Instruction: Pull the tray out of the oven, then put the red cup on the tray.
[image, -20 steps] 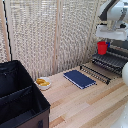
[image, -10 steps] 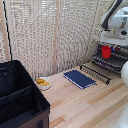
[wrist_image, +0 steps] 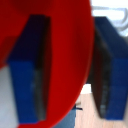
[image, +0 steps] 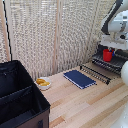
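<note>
At the exterior view's right, my gripper (image: 107, 49) is opening at the rim of the red cup (image: 107, 54), letting it go upright. Below and in front of the cup lies the dark ribbed tray (image: 98, 69), drawn out of the black oven (image: 118, 61). The frames do not show whether the cup touches the tray. In the wrist view the red cup (wrist_image: 60, 45) fills most of the picture. The blue fingers (wrist_image: 27, 75) of my gripper (wrist_image: 70, 70) are opening at its rim.
A navy-blue book-like slab (image: 79, 78) lies on the wooden table (image: 90, 102) just in front of the tray. A small white bowl (image: 43, 83) with yellow contents stands beside a big black fabric case (image: 20, 100). A slatted screen (image: 50, 35) closes the back.
The gripper has come down with the red cup, a little toward the exterior view's right, closer to the tray and oven. Nothing else has moved.
</note>
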